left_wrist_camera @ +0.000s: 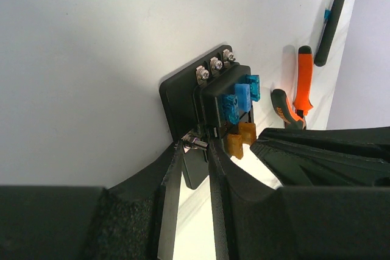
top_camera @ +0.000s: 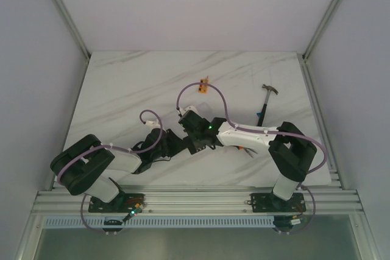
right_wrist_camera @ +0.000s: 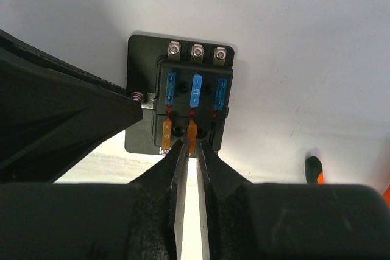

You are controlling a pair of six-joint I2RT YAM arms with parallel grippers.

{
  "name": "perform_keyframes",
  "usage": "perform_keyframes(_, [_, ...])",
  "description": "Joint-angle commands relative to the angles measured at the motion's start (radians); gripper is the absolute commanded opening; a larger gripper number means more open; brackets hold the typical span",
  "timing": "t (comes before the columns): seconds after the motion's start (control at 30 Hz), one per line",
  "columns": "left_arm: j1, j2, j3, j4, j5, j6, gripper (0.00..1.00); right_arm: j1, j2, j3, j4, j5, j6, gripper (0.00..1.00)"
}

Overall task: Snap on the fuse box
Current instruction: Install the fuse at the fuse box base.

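Closest to me, my left gripper (left_wrist_camera: pixel 196 158) is partly closed. Its jaws sit on either side of a small screw at the left side of the fuse box (left_wrist_camera: pixel 213 98), and it looks like a hold on that screw. My right gripper (right_wrist_camera: pixel 192 147) comes in from the other side with only a narrow slit between its jaws. Its tips flank the middle orange fuse (right_wrist_camera: pixel 192 132) in the near row, but I cannot tell whether they actually pinch it. The box lies flat on the white marble table (top_camera: pixel 122 101), a little nearer than the middle. In the top view it is hidden under the two grippers where they meet. On its top face I see a second orange fuse beside the first, then a row of three blue fuses (right_wrist_camera: pixel 195 88) farther back, and three screws (right_wrist_camera: pixel 196 50) along its far edge. Just to the right of the box lie the orange-handled pliers (left_wrist_camera: pixel 303 80), partly under my right arm in the top view. Farther right and back is a hammer (top_camera: pixel 266 103) with a dark handle. Beyond the grippers, toward the back of the table and well apart from the box, sits a small orange block (top_camera: pixel 204 85).
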Motion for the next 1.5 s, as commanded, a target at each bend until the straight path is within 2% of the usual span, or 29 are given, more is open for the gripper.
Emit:
perform_keyframes(0.0, [-0.001, 0.016, -0.015, -0.014, 0.013, -0.007, 0.33, -0.003, 0.025, 0.040, -0.027, -0.021, 0.011, 0.15])
perform_keyframes(0.17, [-0.001, 0.017, -0.015, -0.012, 0.012, -0.009, 0.33, -0.003, 0.030, 0.036, -0.037, -0.034, 0.007, 0.05])
perform_keyframes(0.4, [-0.002, 0.018, -0.014, -0.011, 0.012, -0.012, 0.33, -0.002, 0.054, 0.036, -0.053, -0.074, -0.013, 0.01])
perform_keyframes(0.97, [-0.003, 0.024, -0.029, 0.005, 0.009, -0.035, 0.32, -0.010, 0.088, 0.008, -0.108, -0.007, 0.021, 0.00])
perform_keyframes(1.37, [-0.002, 0.022, -0.023, -0.003, 0.004, -0.033, 0.32, 0.001, 0.142, 0.031, -0.080, -0.140, -0.016, 0.00])
perform_keyframes(1.47, [-0.002, 0.023, -0.021, -0.004, 0.004, -0.034, 0.32, 0.001, 0.160, 0.029, -0.087, -0.133, -0.011, 0.00])
